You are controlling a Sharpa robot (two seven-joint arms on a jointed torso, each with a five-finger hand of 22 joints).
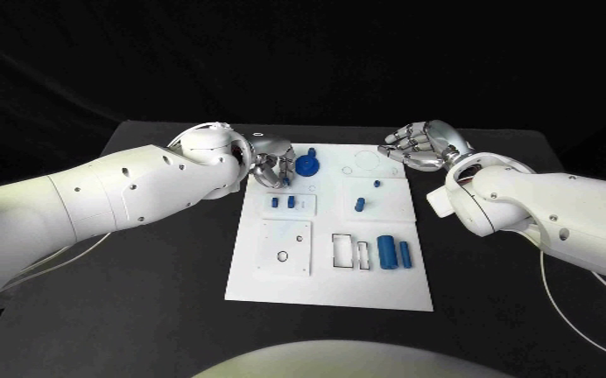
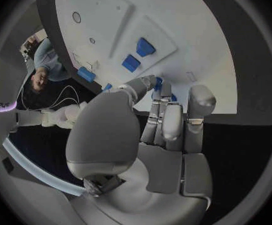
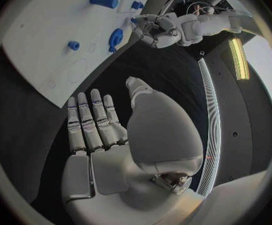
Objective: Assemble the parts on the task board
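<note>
1. Left hand [image 1: 269, 168]: fingers closed around a blue round part [image 1: 307, 165], at the far left corner of the white rectangular task board [image 1: 379, 286].
2. Right hand [image 1: 423, 144]: empty, fingers apart and loosely bent, above the board's far right corner; in the right wrist view [image 3: 105, 135] they lie straight, side by side.
3. Board lies mid-table [image 1: 151, 308]; two small blue blocks [image 1: 285, 202] just near of the left hand, two blue cylinders [image 1: 394, 253] toward the near right.

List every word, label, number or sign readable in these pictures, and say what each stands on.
None can be read. The white task board bears only outlines and holes, the small blue parts are plain, and a faint mark at the left wrist view's dark rim is too blurred to read.
</note>
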